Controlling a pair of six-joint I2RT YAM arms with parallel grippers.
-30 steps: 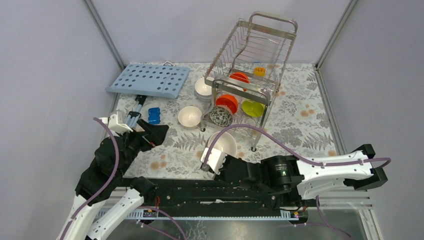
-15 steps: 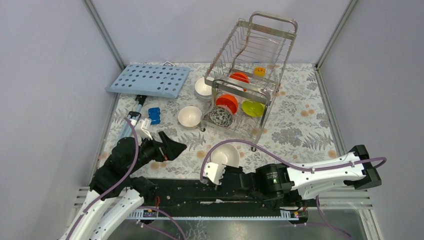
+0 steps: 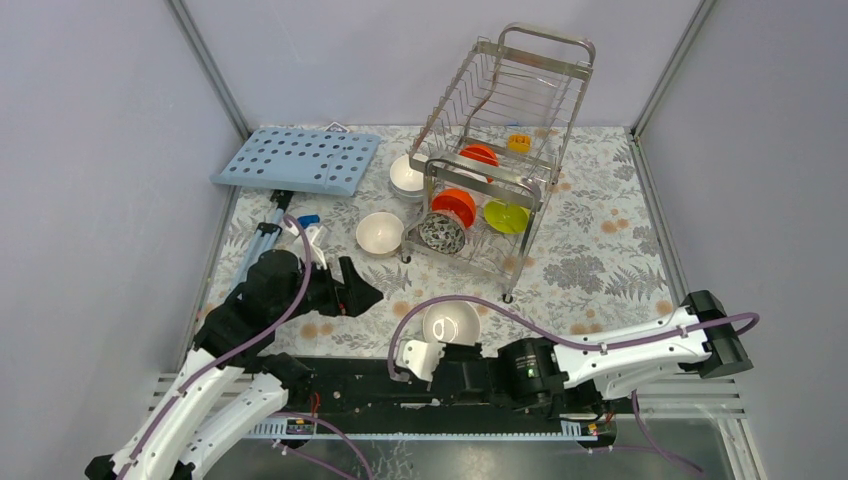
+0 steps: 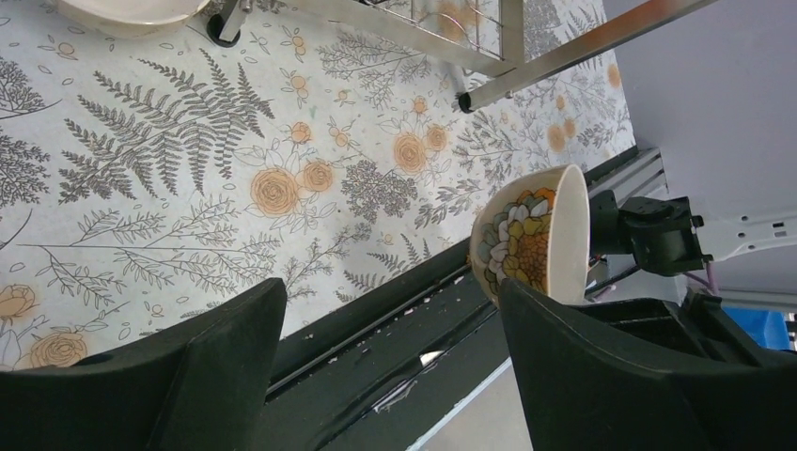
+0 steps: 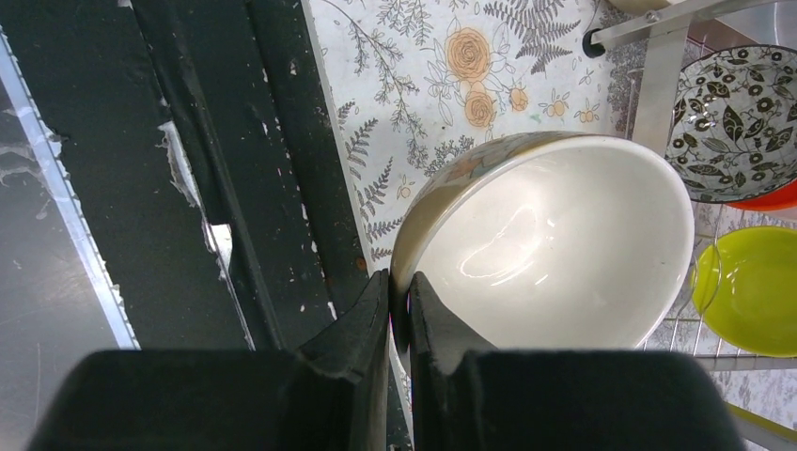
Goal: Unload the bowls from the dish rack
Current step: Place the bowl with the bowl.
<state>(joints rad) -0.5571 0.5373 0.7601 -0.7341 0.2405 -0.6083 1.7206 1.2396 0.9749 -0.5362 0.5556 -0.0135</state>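
Currently, the cream-white round ceramic bowl with the flower-painted outside point(image 5: 554, 244) is at the near edge of the table, well apart from the tall two-tier steel-wire dish rack point(image 3: 500, 110) and in front of it. I read the bowl as tilted, its hollow turned toward the right wrist camera; I cannot tell whether it touches the cloth. The right gripper point(image 5: 398, 280) is clamped on the bowl's near rim, one finger inside the wall and one outside. The rack stands at the far centre of the table. Its upper tier holds one orange-red bowl point(image 3: 480, 154). Its lower tier holds a second orange-red bowl point(image 3: 455, 205), a lime-green bowl point(image 3: 506, 215) and a black-and-white speckled bowl point(image 3: 440, 232), all standing on edge. A glossy white bowl point(image 3: 380, 232) sits upright on the cloth just beside the rack's left front foot, and a further white bowl point(image 3: 405, 175) sits beside the rack's left side, farther back. The left gripper point(image 4: 390, 301) hangs over the left front part of the table with its fingers spread wide and nothing between them. Outward from there, a flat light-blue perforated board point(image 3: 300, 160) lies at the far left corner, and a small blue block point(image 3: 308, 220) shows partly behind the left arm. A grey fern-and-rose printed tablecloth point(image 3: 600, 240) covers the table.
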